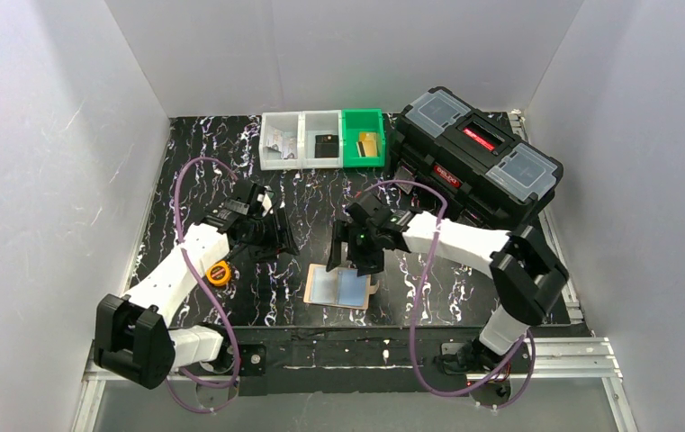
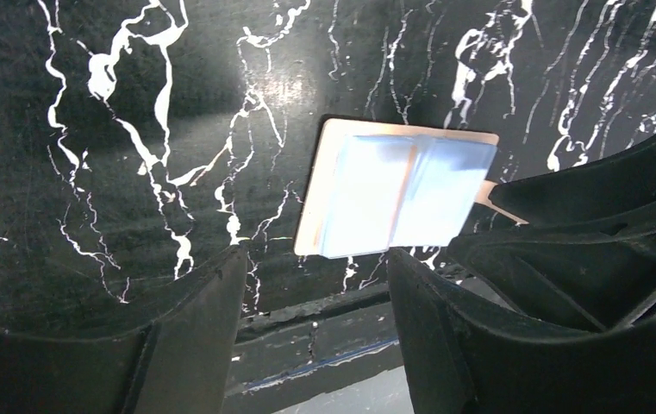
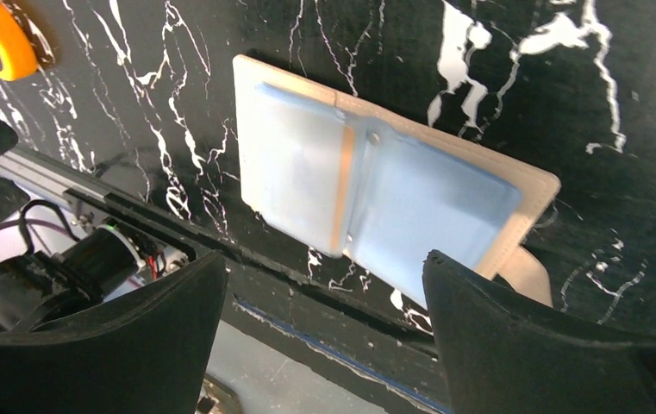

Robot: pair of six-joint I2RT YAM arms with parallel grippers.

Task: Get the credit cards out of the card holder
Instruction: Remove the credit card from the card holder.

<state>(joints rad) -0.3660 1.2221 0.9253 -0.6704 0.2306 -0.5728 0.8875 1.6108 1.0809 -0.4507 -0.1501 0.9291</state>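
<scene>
The card holder [image 1: 313, 286] lies opened flat near the table's front edge, cream-beige with a snap tab [image 1: 374, 286] on its right. Pale blue plastic sleeves [image 3: 294, 164] sit in both of its halves, with a tan strip down the fold. My right gripper [image 1: 347, 258] hovers just above the holder's far edge, open, with nothing between its fingers. In the right wrist view the holder [image 3: 533, 183] shows beyond that gripper [image 3: 324, 263]. My left gripper [image 1: 277, 236] hangs open and empty, up and left of the holder. The left wrist view shows the holder [image 2: 333, 138] ahead of this gripper [image 2: 315, 259].
A yellow tape measure [image 1: 219, 273] lies left of the holder, by the left arm. A large black toolbox [image 1: 473, 153] fills the back right. Two white bins [image 1: 282, 141] and a green bin [image 1: 363, 138] stand at the back. The metal rail [image 1: 392, 355] runs just in front of the table's front edge.
</scene>
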